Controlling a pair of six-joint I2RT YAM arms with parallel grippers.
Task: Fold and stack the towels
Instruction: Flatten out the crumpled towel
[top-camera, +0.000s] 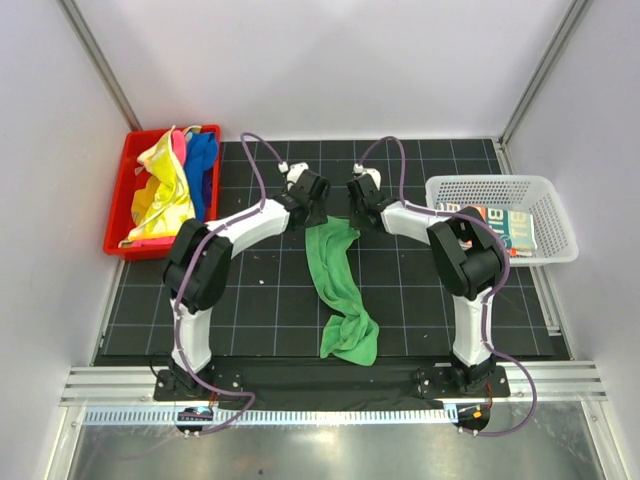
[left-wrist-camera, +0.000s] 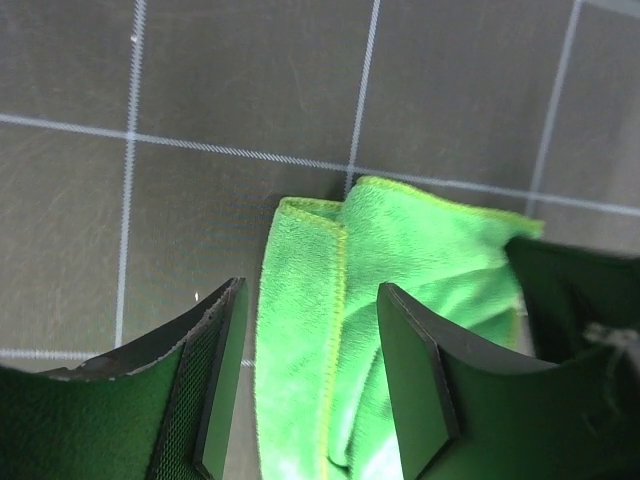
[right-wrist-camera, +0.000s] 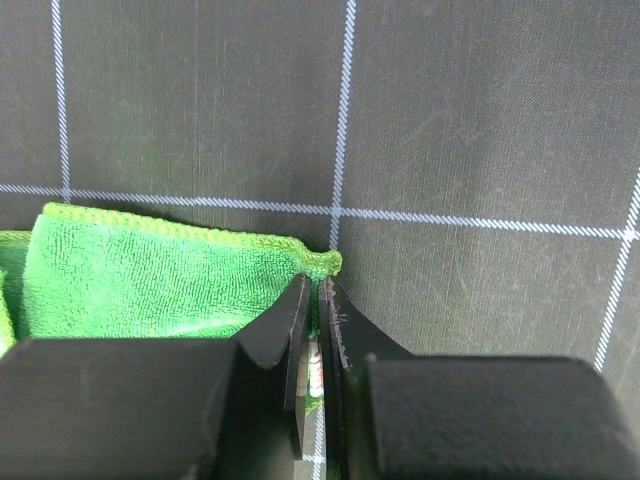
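- nearest to the arm bases, we see the bunched, crumpled end of the green towel (top-camera: 345, 300) lying on the dark gridded surface (top-camera: 260, 300), between the two arms.
- from that bunch the towel runs away from us as a narrow, loosely folded strip up the middle of the surface, widening a little at its far end.
- at the far end, the left gripper (left-wrist-camera: 315, 375) hangs low with its jaws apart, one finger on each side of a hemmed fold at the towel's left corner; it grips nothing.
- just beside it, the right gripper (right-wrist-camera: 314, 300) has its jaws pressed together on the towel's far right corner, a sliver of green showing between the pads.
- the two wrists face each other, close but not touching.
- further back on the left, a red bin (top-camera: 118, 205) holds a yellow towel (top-camera: 160, 200), a pink towel (top-camera: 180, 145) and a blue towel (top-camera: 202, 165), all heaped unfolded.
- far right, a white mesh basket (top-camera: 560, 225) holds a white lettered towel (top-camera: 500, 225) lying flat.
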